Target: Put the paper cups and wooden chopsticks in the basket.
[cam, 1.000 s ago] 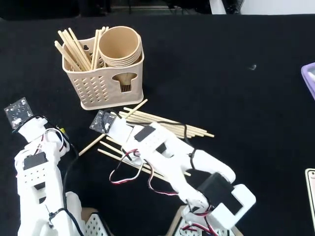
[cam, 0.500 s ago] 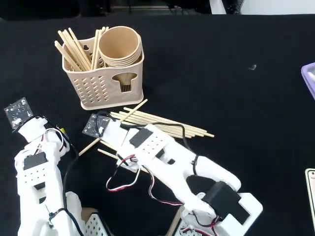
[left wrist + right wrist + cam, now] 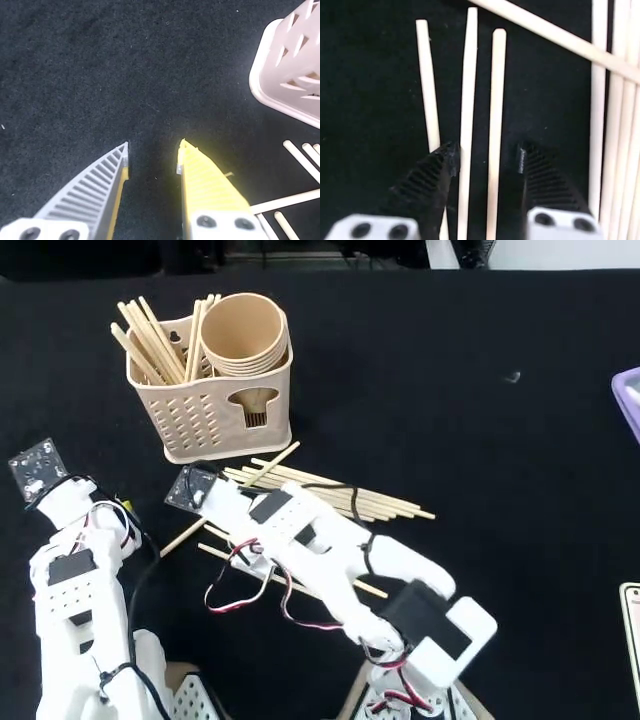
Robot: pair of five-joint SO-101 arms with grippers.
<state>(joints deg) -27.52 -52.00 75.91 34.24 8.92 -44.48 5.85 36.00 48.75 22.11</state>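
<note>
Two chopsticks (image 3: pixel 469 75) by the basket (image 3: pixel 215 420) now lie between parted jaws of right gripper (image 3: pixel 487 150) after it slid over; grab likely next. Left gripper (image 3: pixel 152 150) apart, idle.

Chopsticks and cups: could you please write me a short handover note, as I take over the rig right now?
Left end effector: open, empty, above bare table near the basket.
Right end effector: open, over the loose chopsticks, two between its jaws.
Done: cups stacked in basket, a bunch of chopsticks beside them.
Left: the loose chopsticks on the table.
</note>
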